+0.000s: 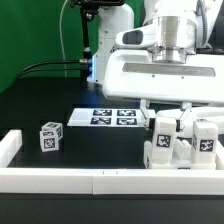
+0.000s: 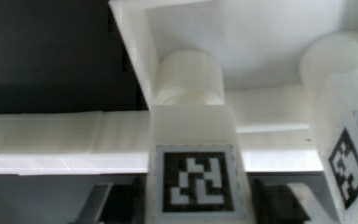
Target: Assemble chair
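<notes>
The part-built white chair (image 1: 182,142) stands by the front rail on the exterior view's right, with tags on its upright pieces. My gripper (image 1: 167,113) reaches down onto it from above. In the wrist view, one tagged chair leg (image 2: 197,150) sits between the two dark fingers (image 2: 115,202), which press against both of its sides, so the gripper (image 2: 197,203) is shut on that leg. A second tagged leg (image 2: 345,95) stands beside it, and both join a white panel (image 2: 247,40). A small loose tagged chair piece (image 1: 50,137) lies apart on the exterior view's left.
The marker board (image 1: 106,117) lies flat on the black table behind the chair. Low white border rails (image 1: 90,181) run along the front and up the exterior view's left side (image 1: 10,148). Black cables trail at the back left (image 1: 55,65).
</notes>
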`<state>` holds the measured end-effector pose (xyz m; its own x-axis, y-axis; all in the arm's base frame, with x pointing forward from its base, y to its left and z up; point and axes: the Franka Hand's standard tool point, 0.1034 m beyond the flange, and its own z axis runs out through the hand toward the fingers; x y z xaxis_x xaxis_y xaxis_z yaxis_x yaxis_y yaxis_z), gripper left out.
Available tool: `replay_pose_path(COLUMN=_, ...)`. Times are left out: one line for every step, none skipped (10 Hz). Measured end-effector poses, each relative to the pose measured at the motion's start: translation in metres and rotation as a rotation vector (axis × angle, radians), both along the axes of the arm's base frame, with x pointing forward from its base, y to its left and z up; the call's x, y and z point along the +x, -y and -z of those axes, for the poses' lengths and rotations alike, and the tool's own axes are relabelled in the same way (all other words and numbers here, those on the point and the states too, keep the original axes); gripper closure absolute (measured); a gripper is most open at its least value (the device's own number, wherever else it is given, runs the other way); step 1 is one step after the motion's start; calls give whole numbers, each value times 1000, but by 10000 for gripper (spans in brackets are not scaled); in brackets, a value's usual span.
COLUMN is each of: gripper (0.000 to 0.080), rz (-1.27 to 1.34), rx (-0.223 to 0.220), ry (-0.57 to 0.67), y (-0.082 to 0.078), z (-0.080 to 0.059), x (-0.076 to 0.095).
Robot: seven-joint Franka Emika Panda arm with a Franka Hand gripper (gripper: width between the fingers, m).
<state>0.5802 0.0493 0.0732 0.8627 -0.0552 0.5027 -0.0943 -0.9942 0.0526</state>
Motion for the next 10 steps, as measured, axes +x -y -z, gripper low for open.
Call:
replay_pose_path(gripper=389, rz=0, rx=0, ry=-1, y=0, z=0, x=0)
replay_pose_path(gripper=228, rz=1, rx=12, ry=-35, y=-1, z=3, x=-2)
replay_pose_path(gripper=228, rz=13, rx=27, ry=-57, y=7, z=-4, x=0)
replay_pose_path(gripper=171, rz=37, rx=65, ry=-121, y=8, z=-4, x=2)
replay_pose_path(gripper=156, rz=63, rx=122, ry=-236, y=3, z=-3, x=6)
replay_pose_path(gripper=151, rz=85, rx=150, ry=-280, y=4, z=-8, x=16)
replay_pose_path(gripper=151, rz=117, rx=192, ry=-374, y=1, z=-5, x=12)
replay_pose_path(gripper=150, rz=144, rx=233, ry=-466, y=-2, z=-6, x=17)
replay_pose_path(gripper=150, rz=143, rx=216, ry=-448, y=-2, z=-4, x=25)
replay_pose_path(gripper=150, rz=151, rx=218, ry=-449, y=-1, z=-3, x=23)
